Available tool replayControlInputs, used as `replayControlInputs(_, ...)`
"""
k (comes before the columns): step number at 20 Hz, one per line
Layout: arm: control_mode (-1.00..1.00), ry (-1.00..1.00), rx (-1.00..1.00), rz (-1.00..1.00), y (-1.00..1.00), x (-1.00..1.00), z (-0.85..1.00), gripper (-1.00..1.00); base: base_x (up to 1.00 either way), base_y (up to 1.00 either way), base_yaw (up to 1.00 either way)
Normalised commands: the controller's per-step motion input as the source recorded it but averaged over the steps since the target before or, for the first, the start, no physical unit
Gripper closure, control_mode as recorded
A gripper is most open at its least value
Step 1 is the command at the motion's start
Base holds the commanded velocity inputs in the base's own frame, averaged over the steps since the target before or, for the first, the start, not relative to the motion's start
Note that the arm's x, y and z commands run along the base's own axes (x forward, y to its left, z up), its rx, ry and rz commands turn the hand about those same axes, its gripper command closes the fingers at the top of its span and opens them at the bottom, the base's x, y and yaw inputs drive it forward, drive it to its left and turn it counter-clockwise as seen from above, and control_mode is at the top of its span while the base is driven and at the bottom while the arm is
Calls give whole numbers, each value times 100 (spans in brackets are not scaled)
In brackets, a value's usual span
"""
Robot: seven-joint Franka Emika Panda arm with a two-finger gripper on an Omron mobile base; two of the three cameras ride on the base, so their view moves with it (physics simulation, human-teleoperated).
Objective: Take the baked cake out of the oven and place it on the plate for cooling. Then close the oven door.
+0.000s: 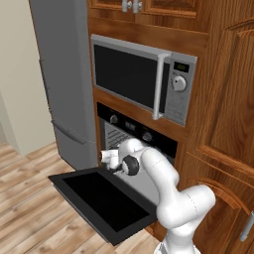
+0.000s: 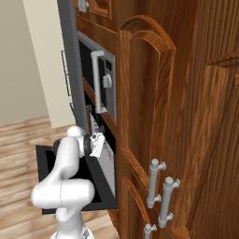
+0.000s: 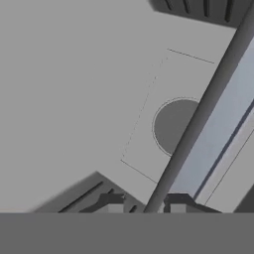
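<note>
Reaching into the oven (image 1: 119, 135) above its lowered oven door (image 1: 101, 198), the claw (image 3: 145, 204) has its fingers parted, released, astride a dark rack bar (image 3: 198, 116), while the cake cannot be made out.

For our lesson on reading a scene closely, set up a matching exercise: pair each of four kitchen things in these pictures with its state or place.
Things:
1. oven door
2. microwave
3. hand
4. floor

States or places:
A. closed, directly above the oven
B. folded down flat and open
C. light wooden planks
D. at the mouth of the oven

Pairs: 1-B, 2-A, 3-D, 4-C
</note>
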Motion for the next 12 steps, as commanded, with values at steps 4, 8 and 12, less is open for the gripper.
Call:
replayControlInputs(4,-100,16,5,0,77,0,-47,100,0,0,0)
replayControlInputs(8,-100,14,2,0,91,-3,-49,100,0,0,0)
replayControlInputs(12,-100,15,1,0,95,-13,-43,100,0,0,0)
